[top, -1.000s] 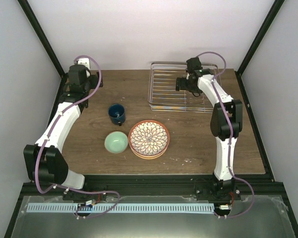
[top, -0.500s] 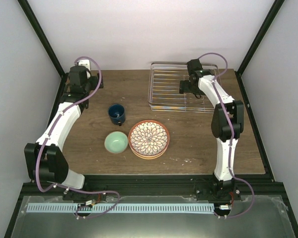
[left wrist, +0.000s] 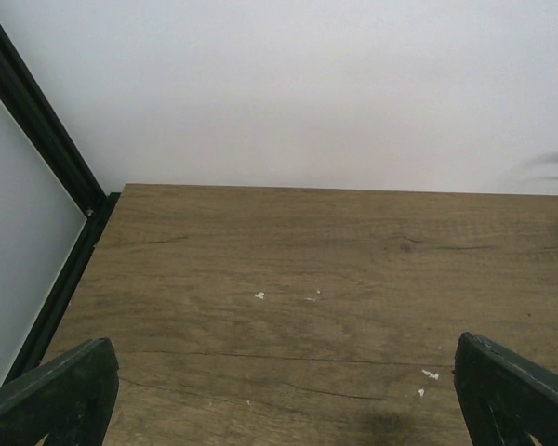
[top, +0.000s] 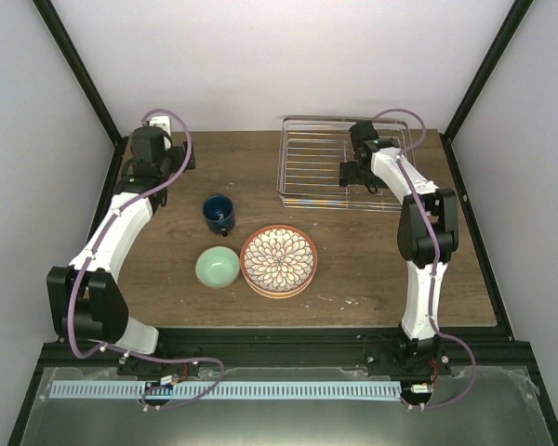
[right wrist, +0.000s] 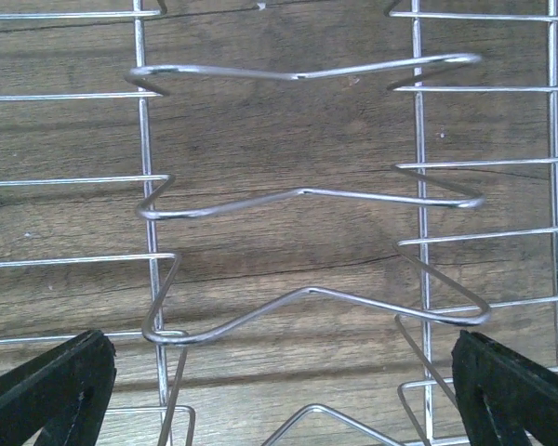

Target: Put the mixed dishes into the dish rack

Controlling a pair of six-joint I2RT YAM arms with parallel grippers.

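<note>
R gripper [right wrist: 279, 395]: jaws spread wide, empty; shifted slightly back over dish rack [top: 309, 167] vs. a sec ago.
L gripper [left wrist: 288, 400]: spread, empty, far-left corner.
Mug [top: 219, 214], bowl [top: 218, 268], plates [top: 279, 260]: unmoved on table [top: 372, 269], none racked.
Loading not begun.

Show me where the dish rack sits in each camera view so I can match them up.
Top external: dish rack at upper right, on the far side of the wooden table.
Left wrist: not clearly in it; a faint streak at the right edge may be it.
Right wrist: fills the frame, wire loops seen from close above.
Shared landmark: the brown wood grain of the table, visible in all three.
</note>
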